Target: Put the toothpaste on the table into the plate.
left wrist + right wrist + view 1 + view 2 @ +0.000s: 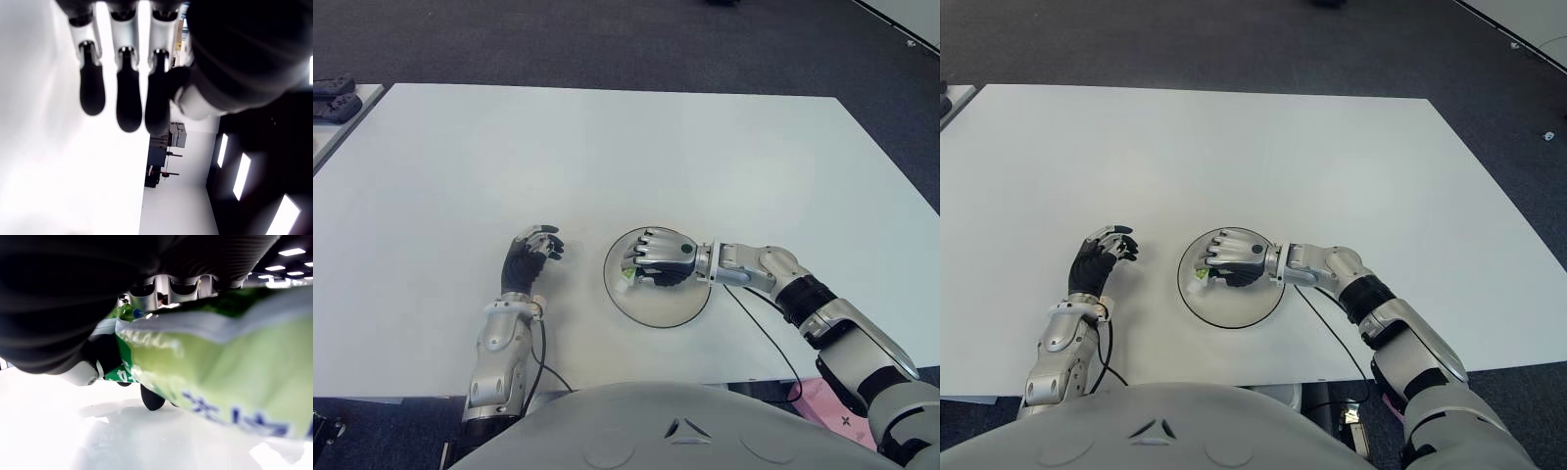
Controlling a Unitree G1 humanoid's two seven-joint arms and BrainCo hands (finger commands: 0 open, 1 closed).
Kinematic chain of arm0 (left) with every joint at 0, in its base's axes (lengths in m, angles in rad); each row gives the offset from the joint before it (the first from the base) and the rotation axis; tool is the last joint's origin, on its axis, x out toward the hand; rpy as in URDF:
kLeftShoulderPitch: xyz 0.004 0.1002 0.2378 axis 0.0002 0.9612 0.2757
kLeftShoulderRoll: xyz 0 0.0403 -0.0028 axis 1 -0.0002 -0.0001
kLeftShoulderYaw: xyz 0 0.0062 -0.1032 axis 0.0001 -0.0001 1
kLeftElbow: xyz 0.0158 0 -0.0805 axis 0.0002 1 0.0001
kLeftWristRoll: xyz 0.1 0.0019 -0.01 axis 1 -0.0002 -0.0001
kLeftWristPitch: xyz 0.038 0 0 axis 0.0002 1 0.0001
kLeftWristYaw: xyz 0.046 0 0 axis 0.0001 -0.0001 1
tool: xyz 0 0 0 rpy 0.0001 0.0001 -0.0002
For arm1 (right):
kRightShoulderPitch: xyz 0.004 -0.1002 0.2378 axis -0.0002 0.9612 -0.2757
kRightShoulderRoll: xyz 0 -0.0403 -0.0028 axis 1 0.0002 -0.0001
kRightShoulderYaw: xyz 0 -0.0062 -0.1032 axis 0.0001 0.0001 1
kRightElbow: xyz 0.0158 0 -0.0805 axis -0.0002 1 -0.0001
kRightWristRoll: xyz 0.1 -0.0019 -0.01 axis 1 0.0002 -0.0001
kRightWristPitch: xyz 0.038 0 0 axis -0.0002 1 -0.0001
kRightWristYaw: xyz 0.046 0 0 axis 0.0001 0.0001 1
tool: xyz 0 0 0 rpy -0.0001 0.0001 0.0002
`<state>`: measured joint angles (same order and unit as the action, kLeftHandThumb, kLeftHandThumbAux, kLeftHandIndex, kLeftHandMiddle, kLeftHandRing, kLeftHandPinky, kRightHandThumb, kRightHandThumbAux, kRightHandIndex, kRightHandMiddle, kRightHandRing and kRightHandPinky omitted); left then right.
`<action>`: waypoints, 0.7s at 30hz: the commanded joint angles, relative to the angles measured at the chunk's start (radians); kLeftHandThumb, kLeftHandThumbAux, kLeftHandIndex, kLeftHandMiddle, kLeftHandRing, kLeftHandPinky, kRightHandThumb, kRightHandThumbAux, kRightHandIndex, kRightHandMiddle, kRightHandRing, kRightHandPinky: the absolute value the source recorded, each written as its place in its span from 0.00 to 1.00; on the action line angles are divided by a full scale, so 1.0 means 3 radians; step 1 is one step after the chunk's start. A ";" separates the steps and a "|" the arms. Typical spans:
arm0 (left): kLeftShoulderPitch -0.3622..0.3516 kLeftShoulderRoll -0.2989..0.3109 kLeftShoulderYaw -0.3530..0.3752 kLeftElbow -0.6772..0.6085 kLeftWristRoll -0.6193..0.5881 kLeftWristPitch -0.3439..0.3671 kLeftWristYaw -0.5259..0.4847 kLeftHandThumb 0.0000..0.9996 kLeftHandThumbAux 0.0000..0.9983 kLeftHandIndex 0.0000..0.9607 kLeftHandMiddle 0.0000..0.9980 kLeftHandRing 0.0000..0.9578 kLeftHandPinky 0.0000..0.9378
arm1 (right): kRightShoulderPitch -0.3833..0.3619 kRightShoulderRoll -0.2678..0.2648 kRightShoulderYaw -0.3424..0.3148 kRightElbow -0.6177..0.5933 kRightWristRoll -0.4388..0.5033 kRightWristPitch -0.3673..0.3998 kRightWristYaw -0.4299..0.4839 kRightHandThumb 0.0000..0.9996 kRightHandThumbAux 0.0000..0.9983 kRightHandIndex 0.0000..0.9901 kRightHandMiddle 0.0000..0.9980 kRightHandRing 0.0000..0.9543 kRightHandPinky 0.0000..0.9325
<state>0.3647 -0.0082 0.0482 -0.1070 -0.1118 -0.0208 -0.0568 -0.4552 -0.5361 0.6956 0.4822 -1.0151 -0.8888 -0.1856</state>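
One toothpaste [628, 275], right hand [658, 258], one plate [683, 308]

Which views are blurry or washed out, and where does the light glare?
Right wrist view: toothpaste, held in the right hand, fills the frame out of focus. Left wrist view: table blown out white behind the dark fingers of the half-closed left hand. Eye views: evenly lit, plate sharp.

The right hand [658, 258] reaches toward nine o'clock, palm down with fingers curled in a grasp, while the left hand [530, 257] points toward twelve o'clock, fingers loosely curled.
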 commanded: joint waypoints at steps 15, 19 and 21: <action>-0.0028 -0.0042 0.0006 0.0024 0.0017 0.0030 0.0031 0.71 0.72 0.45 0.55 0.57 0.57 | 0.0226 -0.0001 -0.0117 -0.0040 0.0460 0.0151 0.0495 0.37 0.33 0.03 0.03 0.04 0.09; -0.0028 -0.0043 0.0000 0.0004 0.0042 0.0057 0.0052 0.71 0.72 0.45 0.54 0.56 0.57 | 0.0236 -0.0025 -0.0132 -0.0086 0.0365 0.0176 0.0424 0.31 0.25 0.00 0.00 0.01 0.02; -0.0028 -0.0039 -0.0002 -0.0001 0.0052 0.0071 0.0058 0.71 0.72 0.45 0.54 0.56 0.57 | 0.0248 -0.0044 -0.0144 -0.0121 0.0321 0.0193 0.0388 0.30 0.22 0.00 0.00 0.00 0.01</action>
<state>0.3640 -0.0163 0.0563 -0.1070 -0.1112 -0.0198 -0.0545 -0.3988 -0.5332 0.6515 0.4520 -0.8820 -0.8525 -0.0706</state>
